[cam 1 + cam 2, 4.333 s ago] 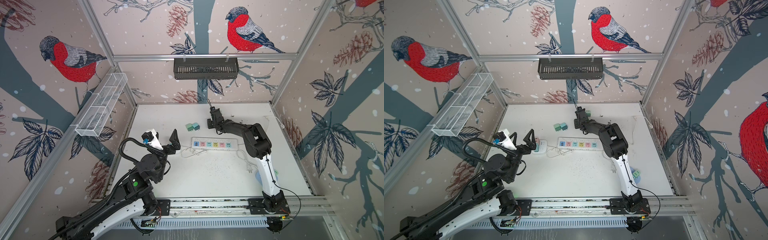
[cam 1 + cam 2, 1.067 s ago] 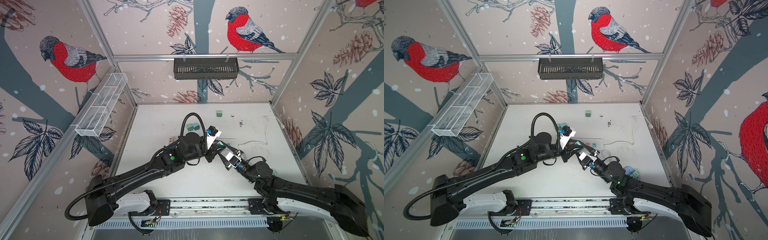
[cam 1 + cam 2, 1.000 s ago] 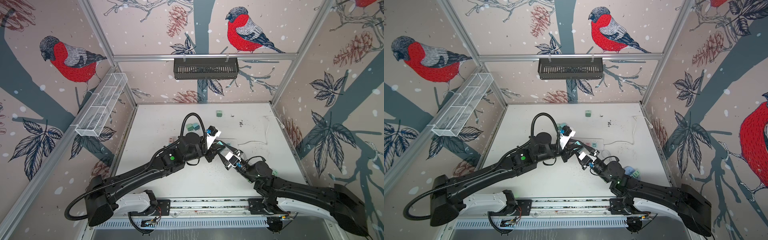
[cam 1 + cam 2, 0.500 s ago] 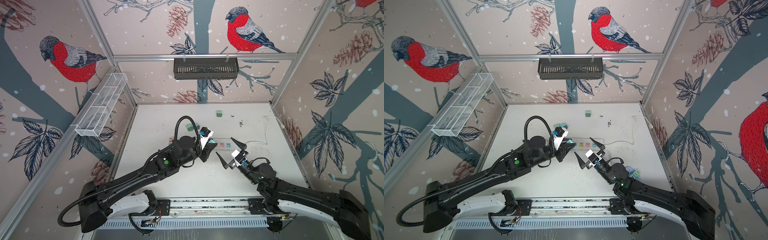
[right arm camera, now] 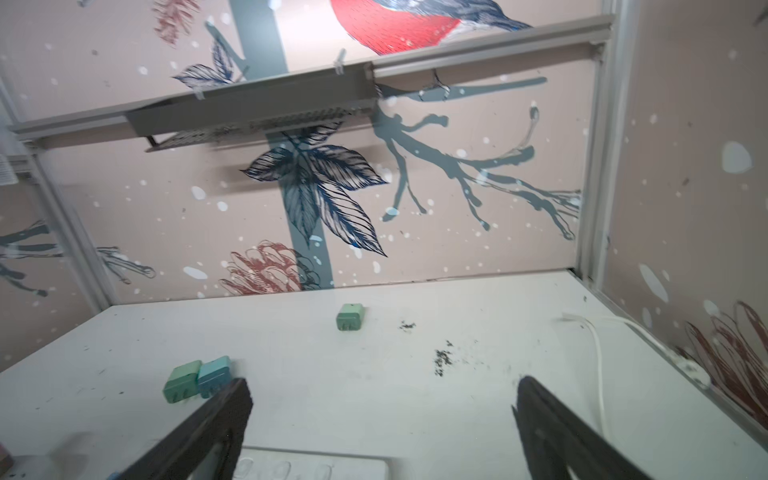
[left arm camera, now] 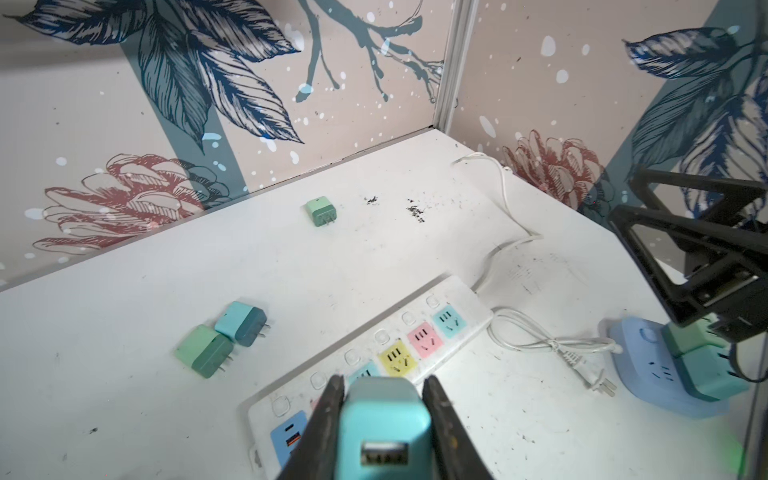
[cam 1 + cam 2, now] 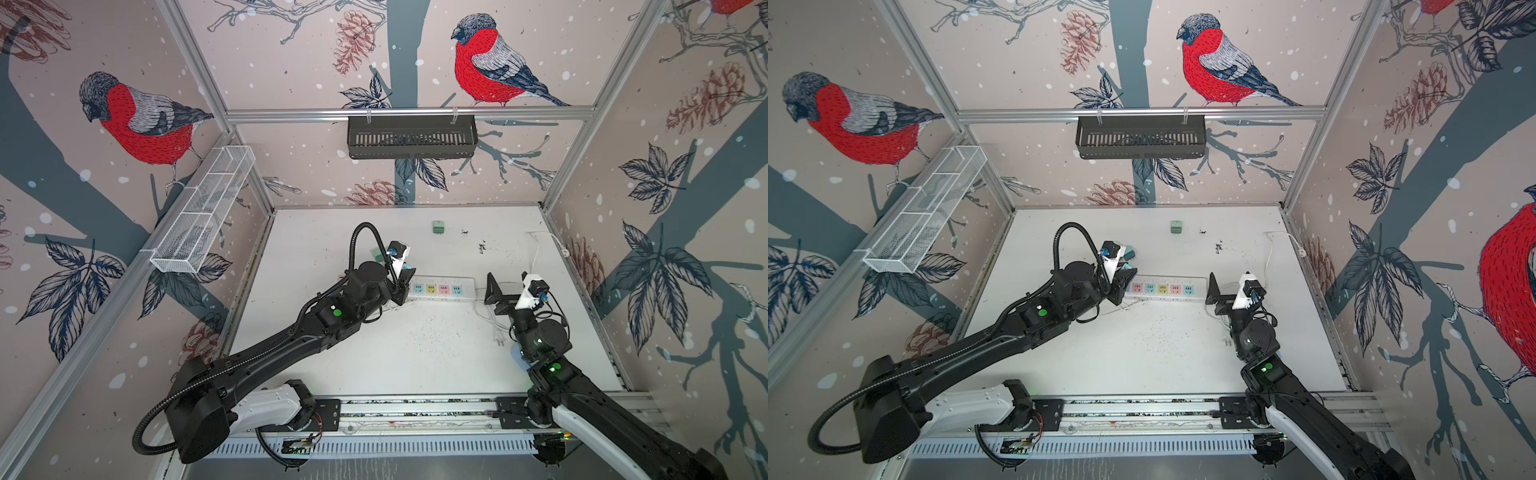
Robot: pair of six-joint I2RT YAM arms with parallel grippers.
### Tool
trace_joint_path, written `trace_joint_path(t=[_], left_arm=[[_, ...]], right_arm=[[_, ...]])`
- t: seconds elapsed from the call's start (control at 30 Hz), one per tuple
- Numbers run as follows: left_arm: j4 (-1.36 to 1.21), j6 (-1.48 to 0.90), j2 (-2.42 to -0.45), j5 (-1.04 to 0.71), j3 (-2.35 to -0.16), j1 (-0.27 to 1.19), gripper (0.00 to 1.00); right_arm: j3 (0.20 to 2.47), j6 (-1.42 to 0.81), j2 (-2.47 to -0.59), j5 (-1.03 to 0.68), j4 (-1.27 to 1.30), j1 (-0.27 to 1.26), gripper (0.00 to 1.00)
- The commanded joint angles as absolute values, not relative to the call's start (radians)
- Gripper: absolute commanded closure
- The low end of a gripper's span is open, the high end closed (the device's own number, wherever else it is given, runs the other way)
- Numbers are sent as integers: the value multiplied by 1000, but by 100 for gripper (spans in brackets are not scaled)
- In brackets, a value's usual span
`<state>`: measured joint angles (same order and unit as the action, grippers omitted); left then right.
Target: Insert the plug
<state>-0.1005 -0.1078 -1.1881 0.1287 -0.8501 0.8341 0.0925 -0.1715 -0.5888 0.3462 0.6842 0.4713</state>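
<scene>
My left gripper (image 6: 384, 384) is shut on a light blue plug (image 6: 384, 419), its USB port facing the wrist camera. It hovers over the left end of the white power strip (image 6: 453, 291), which has coloured sockets. The plug does not touch the strip. Both top views show the left gripper (image 7: 405, 282) (image 7: 1125, 282) at the strip's (image 7: 467, 286) left end. My right gripper (image 7: 500, 297) (image 5: 382, 388) stands wide open and empty, raised off the strip's right end.
A green plug (image 7: 437, 227) lies near the back wall. A green plug (image 6: 203, 351) and a blue one (image 6: 241, 323) lie together behind the strip. A blue socket base (image 6: 648, 365) holding green plugs (image 6: 698, 353) sits under the right arm. A white cable (image 6: 548, 343) lies coiled beside it.
The right gripper opened, let go at the middle of the strip and drew back to the right. The left gripper kept the blue plug and shifted left along the strip.
</scene>
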Motion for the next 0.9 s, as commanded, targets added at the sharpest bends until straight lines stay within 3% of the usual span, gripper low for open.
trace_joint_path(t=[0.0,0.23,0.4,0.53,0.87], left_arm=[[-180,-100,-1232,99,-862,819,100],[-149,41,-1362,-13,-923,819,100],[-111,196,-1478,-63,-990,819,100],[48,275,-1626,-113,-1168,819,100],[195,460,-1887,-252,-1445,819,100]], right_arm=[[83,-313,-605,263,662,392,0],[129,-397,-730,331,626,301,0],[139,-365,-880,203,726,293,0],[175,-363,-965,189,721,295,0],[152,-373,-974,213,760,298,0]])
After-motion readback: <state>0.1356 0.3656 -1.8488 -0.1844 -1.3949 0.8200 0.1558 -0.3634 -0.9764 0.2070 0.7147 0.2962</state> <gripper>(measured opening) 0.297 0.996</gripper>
